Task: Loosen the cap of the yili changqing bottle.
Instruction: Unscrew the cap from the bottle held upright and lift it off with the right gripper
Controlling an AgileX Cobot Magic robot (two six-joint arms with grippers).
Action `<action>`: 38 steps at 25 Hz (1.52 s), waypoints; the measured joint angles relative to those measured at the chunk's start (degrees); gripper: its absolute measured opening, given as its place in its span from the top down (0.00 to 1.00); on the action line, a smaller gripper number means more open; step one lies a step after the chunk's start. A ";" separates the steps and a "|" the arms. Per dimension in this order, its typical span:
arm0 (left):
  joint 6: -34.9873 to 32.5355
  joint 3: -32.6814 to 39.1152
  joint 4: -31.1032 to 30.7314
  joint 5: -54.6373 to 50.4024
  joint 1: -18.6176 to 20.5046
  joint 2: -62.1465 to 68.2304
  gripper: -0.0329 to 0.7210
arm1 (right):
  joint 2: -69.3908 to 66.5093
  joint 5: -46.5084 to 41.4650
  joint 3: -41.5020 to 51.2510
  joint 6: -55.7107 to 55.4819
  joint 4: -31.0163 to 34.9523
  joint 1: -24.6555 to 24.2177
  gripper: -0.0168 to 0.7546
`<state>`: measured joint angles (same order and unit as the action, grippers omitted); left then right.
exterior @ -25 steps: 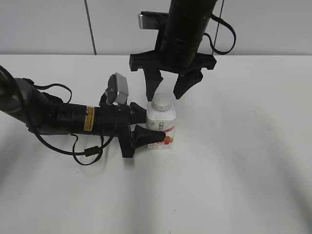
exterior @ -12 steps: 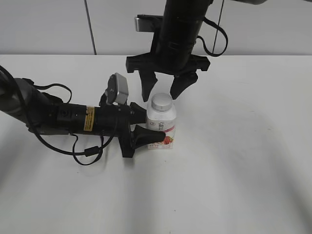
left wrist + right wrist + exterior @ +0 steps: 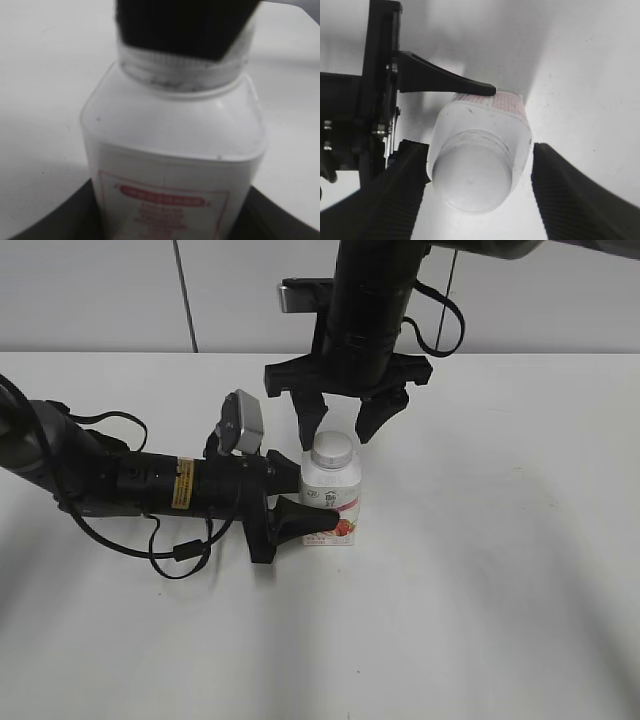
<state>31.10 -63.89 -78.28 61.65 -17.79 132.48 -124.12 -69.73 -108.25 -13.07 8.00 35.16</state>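
On the white worktop (image 3: 480, 570), near the middle: one bottle (image 3: 331, 502), upright, squarish white body, label with a pink band and a red strawberry picture low on its front. Cap (image 3: 333, 448) white, round, seated on the neck; the left wrist view shows its ribbed edge (image 3: 180, 67) partly covered by a dark finger of the other arm.

Left hand (image 3: 300, 495): reaches in level from the left, lying low along the worktop. Its fingers are closed against the bottle's body, one dark finger (image 3: 305, 516) pressed across the label's lower part, the other behind the bottle at shoulder height. In the right wrist view one curved finger (image 3: 445, 82) touches the labelled side.

Right hand (image 3: 340, 430): hangs straight down from above, behind the bottle. Its two fingers are spread wide, wider than the cap, with tips at about cap height on either side. In the right wrist view the ribbed pads (image 3: 395, 195) flank the cap (image 3: 472, 182) with clear gaps on both sides; nothing is gripped.

A black cable (image 3: 180, 550) loops on the worktop beside the left arm.
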 joint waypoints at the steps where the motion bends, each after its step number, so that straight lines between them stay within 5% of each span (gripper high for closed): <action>1: 0.00 0.00 0.00 0.00 0.00 0.00 0.43 | -0.01 0.00 0.00 0.00 -0.21 0.00 0.30; 17: 0.00 0.00 0.00 0.00 0.00 0.00 0.43 | -0.24 0.00 -0.12 0.00 0.23 0.00 0.48; 26: 0.00 0.00 0.04 -0.11 0.00 0.00 0.44 | -0.83 -0.18 -0.65 0.98 0.93 0.00 0.48; 38: 0.00 0.00 -0.08 -0.15 0.00 0.00 0.46 | -0.88 -0.28 -0.73 43.27 2.64 0.00 0.48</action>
<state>31.10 -63.89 -78.36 61.50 -17.79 132.48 -124.99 -70.01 -108.98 30.20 10.64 35.16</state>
